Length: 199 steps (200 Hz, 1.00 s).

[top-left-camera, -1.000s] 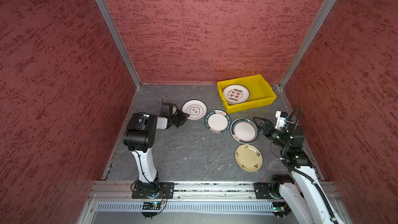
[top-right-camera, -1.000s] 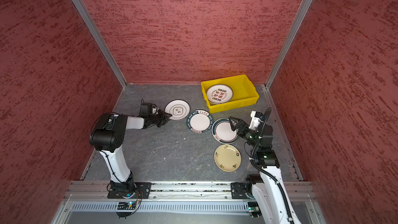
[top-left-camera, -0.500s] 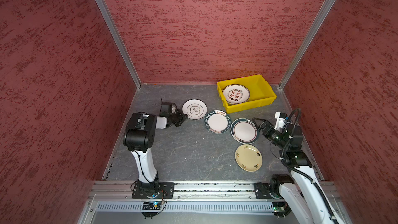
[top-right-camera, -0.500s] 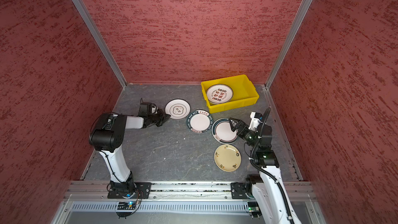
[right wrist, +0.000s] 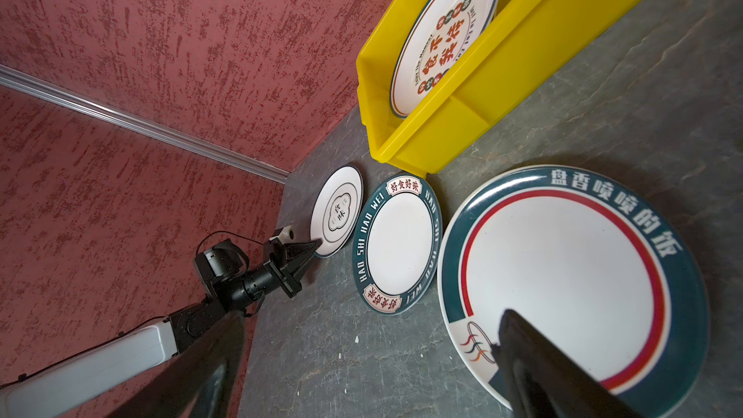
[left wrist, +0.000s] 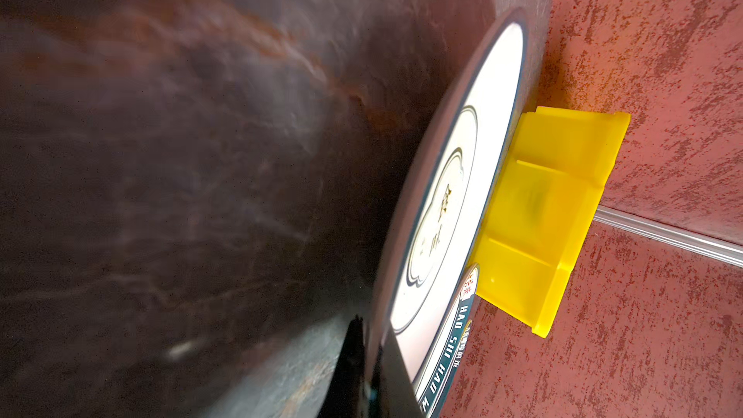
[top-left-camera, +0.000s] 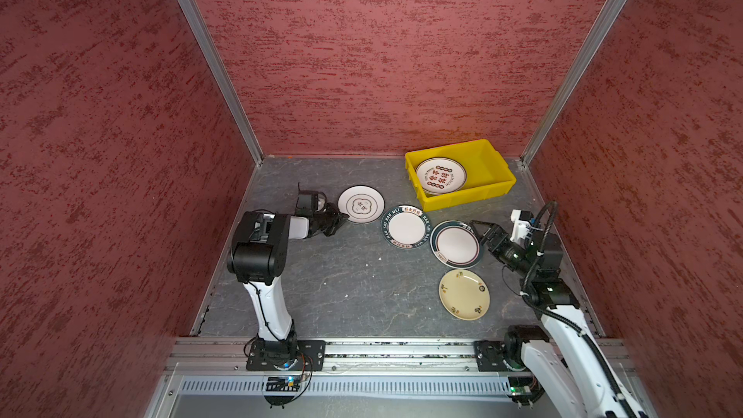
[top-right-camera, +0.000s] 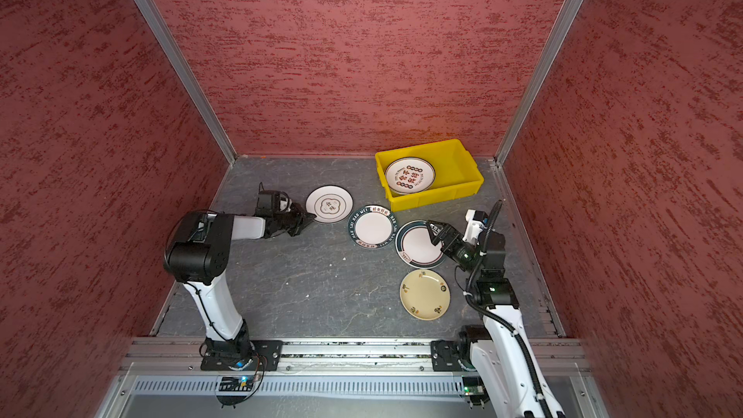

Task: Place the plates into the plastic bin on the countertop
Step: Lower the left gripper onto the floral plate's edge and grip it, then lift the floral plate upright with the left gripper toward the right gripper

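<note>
Left tool tight on plate, right tool spread; five plates, one bin.

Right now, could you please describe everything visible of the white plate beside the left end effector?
The white plate is round, shallow, glossy, ceramic-looking, with a thin dark rim line and a clover-shaped emblem around characters. It lies flat on the countertop, beside the lettered green-rimmed plate. The left end effector pinches its rim.

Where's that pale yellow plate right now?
In both top views the pale yellow plate lies flat on the countertop, on the right side toward the near edge, just in front of the plate with the red ring.
</note>
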{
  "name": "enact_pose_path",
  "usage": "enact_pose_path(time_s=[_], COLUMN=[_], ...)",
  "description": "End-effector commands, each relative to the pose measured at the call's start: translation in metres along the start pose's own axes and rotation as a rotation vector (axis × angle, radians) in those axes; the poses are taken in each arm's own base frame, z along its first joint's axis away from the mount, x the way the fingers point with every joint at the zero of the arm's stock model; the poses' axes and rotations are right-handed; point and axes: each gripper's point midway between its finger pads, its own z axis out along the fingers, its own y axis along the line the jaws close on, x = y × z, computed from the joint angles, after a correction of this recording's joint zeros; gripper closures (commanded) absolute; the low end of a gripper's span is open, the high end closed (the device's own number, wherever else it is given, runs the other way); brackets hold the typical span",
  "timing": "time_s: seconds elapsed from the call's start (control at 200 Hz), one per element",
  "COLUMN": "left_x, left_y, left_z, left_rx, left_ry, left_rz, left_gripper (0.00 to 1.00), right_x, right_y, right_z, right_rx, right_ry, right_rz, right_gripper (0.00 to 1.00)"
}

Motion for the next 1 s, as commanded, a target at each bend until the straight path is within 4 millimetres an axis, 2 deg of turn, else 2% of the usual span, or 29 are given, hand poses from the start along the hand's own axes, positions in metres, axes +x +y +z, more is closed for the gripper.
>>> enact_pose_path(time_s=[0.0, 0.205, 0.366, 0.526, 0.711, 0.992], left_x=[-0.003, -0.011, -0.004, 0.015, 0.049, 0.088], left_y=[0.009, -0.01, -0.035, -0.051, -0.07, -0.136], left_z=[-0.015, -0.041, -0.066, -0.093, -0.112, -0.13], left_rx=[-0.056, -0.013, 0.042, 0.088, 0.147, 0.273], left_ry=[-0.028, -0.075, -0.102, -0.135, -0.162, -0.153], left_rz=[-0.007, 0.011, 0.041, 0.074, 0.107, 0.215], left_gripper=[1.0, 1.0, 1.0, 1.0, 1.0, 1.0], right_x=[-0.004, -0.001, 0.001, 0.0, 0.001, -0.002], right_y=[0.005, 0.001, -0.004, -0.001, 0.007, 0.035], right_z=[0.0, 0.001, 0.0, 0.004, 0.01, 0.021], right_rx=[-0.029, -0.017, 0.009, 0.004, -0.038, -0.155], right_ry=[-0.017, -0.007, 0.0, 0.027, 0.06, 0.114], right_rz=[-0.007, 0.013, 0.024, 0.016, 0.043, 0.072], right_gripper=[0.01, 0.01, 0.01, 0.01, 0.01, 0.01])
